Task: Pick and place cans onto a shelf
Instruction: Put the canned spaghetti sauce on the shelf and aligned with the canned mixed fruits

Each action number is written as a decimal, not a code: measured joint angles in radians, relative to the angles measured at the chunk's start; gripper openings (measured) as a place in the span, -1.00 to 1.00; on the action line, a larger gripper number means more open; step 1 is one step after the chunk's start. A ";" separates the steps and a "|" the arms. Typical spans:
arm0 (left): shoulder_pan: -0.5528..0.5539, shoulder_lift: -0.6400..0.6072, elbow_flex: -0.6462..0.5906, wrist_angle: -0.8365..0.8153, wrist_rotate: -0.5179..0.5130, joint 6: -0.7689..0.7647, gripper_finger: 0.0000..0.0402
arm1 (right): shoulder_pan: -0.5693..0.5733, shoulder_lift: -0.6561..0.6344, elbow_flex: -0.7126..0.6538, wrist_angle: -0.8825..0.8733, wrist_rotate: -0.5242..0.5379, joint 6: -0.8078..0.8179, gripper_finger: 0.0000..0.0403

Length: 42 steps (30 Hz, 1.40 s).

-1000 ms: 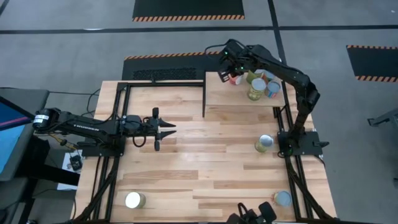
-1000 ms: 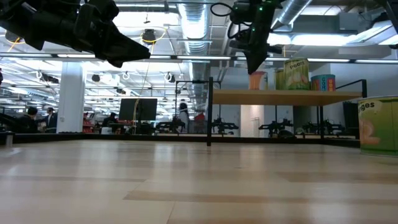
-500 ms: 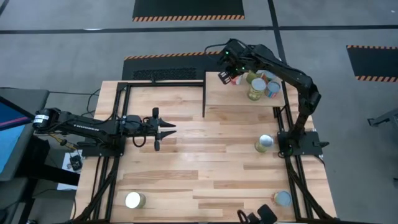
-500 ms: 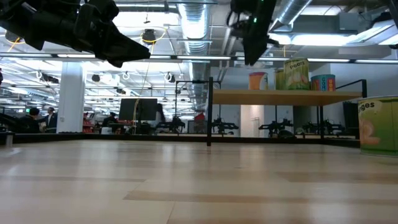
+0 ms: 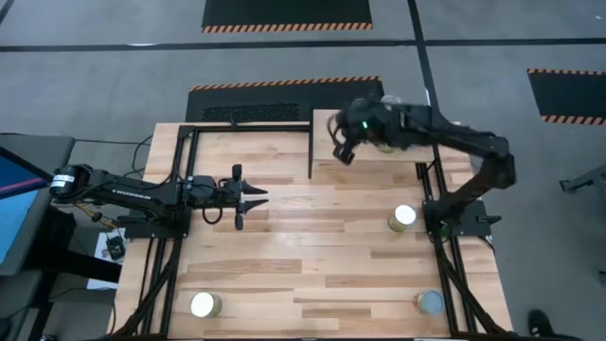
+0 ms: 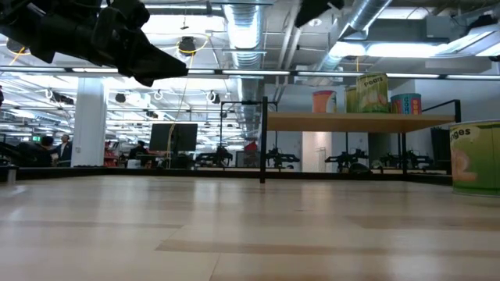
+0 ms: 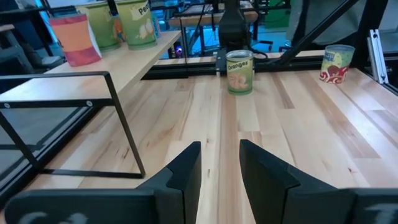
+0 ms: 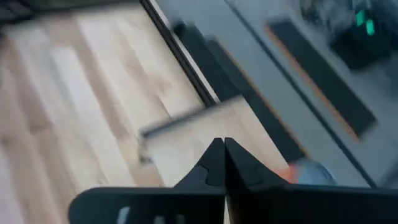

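The right gripper (image 5: 343,152) hangs above the shelf (image 5: 327,150) near its front left corner, fingers pressed together and holding nothing. On the shelf's right part stand several cans (image 6: 373,92) in a cluster. Three more cans sit on the table (image 5: 284,256): one (image 5: 403,218) in front of the shelf, two (image 5: 204,304) by the near edge. The left gripper (image 5: 248,197) waits left of the shelf, fingers slightly spread.
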 joint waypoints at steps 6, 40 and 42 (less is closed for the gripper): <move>-0.013 0.000 0.000 0.003 0.000 0.007 -0.50 | 0.119 -0.142 -0.355 0.384 -0.038 -0.039 -0.91; -0.014 0.000 0.000 -0.003 -0.004 0.001 -0.50 | 1.020 -0.173 -0.679 -0.057 -0.368 1.498 -0.77; -0.014 0.000 0.000 -0.003 -0.004 0.001 -0.50 | 1.043 -0.155 -0.677 -0.084 -0.411 1.585 -0.71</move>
